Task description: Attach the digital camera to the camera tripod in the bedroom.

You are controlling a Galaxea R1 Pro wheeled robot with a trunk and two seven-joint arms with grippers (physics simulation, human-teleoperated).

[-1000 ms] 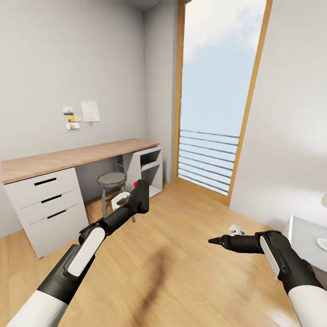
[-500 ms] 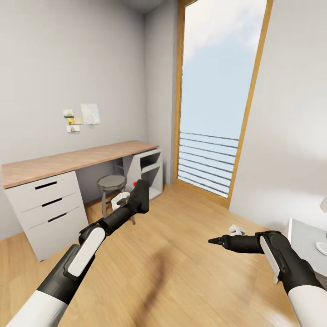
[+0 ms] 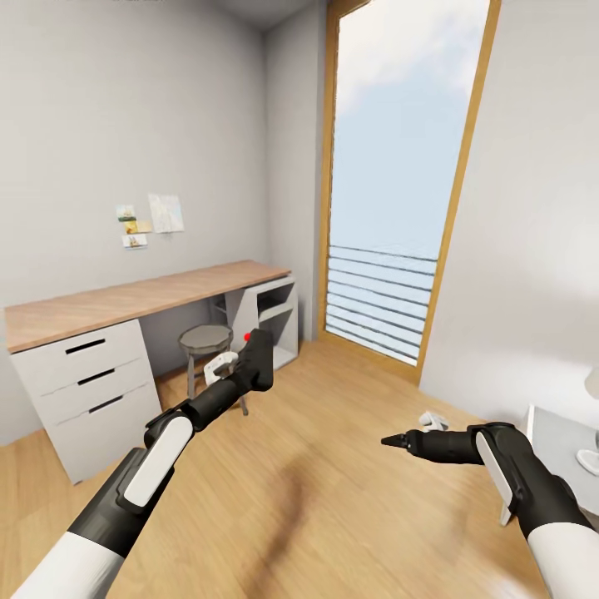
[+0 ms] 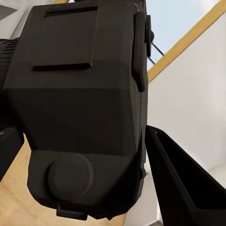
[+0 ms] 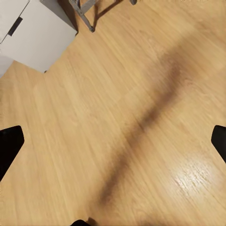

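A small room with grey walls and a light wood floor (image 3: pixel 316 491) is seen from the robot's head. The left end effector (image 3: pixel 254 359) is raised ahead of the robot on the left side and is closed around the digital camera (image 3: pixel 256 356), a small, chunky black camera body whose bright red round button (image 3: pixel 247 336) shows at its top. In the left wrist view the angular black camera body (image 4: pixel 80 108) sits close to the lens, with one dark finger (image 4: pixel 183 183) pressed against its side. The right end effector (image 3: pixel 393 442) is held out low on the right side, pointing left; in the head view its tips look close together, while the right wrist view shows two dark fingertips (image 5: pixel 9 146) far apart at the picture's edges above bare floor, so it is open and holds nothing. Behind the left arm, along the left wall, stands a long desk (image 3: pixel 125 295) with a wooden top and white drawers with black slot handles (image 3: pixel 79 391). A round grey stool (image 3: pixel 205 339) stands under the desk, just behind the camera. Small paper notes (image 3: pixel 150 218) are pinned to the wall above. A tall wood-framed window (image 3: pixel 399 183) shows blue sky and a slatted railing.
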